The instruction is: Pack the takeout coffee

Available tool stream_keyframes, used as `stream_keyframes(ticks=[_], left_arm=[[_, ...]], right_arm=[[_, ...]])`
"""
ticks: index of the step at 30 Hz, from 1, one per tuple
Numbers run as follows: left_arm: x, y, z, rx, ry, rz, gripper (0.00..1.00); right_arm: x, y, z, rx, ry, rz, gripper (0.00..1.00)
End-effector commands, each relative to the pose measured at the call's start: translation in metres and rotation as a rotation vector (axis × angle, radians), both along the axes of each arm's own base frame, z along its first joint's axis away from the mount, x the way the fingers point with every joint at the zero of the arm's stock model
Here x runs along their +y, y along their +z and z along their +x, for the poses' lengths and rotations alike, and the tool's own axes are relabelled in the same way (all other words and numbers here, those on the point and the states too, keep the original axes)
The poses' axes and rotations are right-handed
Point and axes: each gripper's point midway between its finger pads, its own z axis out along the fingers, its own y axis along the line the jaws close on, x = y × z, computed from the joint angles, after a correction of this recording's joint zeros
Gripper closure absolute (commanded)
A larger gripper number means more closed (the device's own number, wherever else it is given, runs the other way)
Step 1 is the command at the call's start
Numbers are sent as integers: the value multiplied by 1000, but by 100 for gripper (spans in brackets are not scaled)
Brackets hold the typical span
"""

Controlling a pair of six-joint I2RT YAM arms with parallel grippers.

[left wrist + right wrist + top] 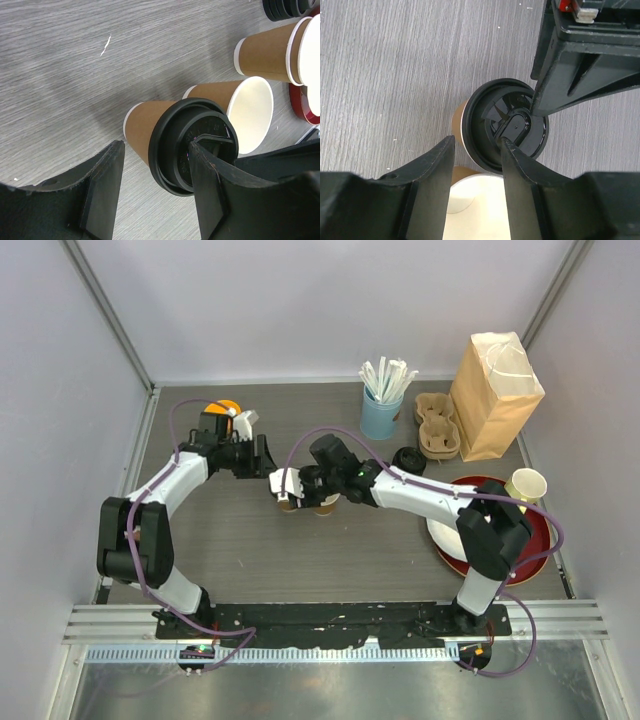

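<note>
While left claw (155,185) and right claw (475,170) stand released, each touching black lid (487,115) of kraft-brown cup (145,125) at middle of surface (260,550), I see beside it unlidded cup (252,117), white inside, empty; blue cup (379,418) holds wrapped straws (388,378).

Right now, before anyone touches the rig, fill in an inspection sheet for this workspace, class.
Surface: grey wood-grain table, a few white flecks.
Job's things: lidded cup standing beside an open cup; stacked cups and spare lids nearby.
Clutter: straws, carrier, bag, red tray, yellow cup.
Grippers: left gripper and right gripper both open, fingers at the lidded cup's lid.
Cables: purple cables run along both arms.
Surroundings: pale walls; metal rail at the near edge.
</note>
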Motion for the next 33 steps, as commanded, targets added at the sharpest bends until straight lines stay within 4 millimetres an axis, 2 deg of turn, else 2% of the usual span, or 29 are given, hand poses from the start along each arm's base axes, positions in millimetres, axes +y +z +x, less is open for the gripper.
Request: stream_keyframes(ticks=[1, 5, 10, 13, 17, 24, 33], left_arm=[[-2, 30, 8, -94, -14, 2, 42], [-2, 30, 8, -95, -15, 3, 42], [-2, 30, 8, -95, -18, 5, 42], [-3, 29, 8, -91, -19, 7, 42], [-5, 27, 6, -84, -27, 5, 42], [-6, 22, 4, -69, -32, 10, 42], [-6, 19, 3, -57, -32, 12, 43]], right_arm=[[5, 38, 10, -42, -16, 90, 52], [4, 33, 11, -35, -19, 85, 52], [7, 43, 17, -35, -26, 127, 52], [9, 42, 23, -40, -38, 124, 52], [9, 32, 27, -36, -46, 105, 54], [-1, 8, 19, -12, -30, 40, 56], [-6, -18, 26, 4, -62, -26, 58]])
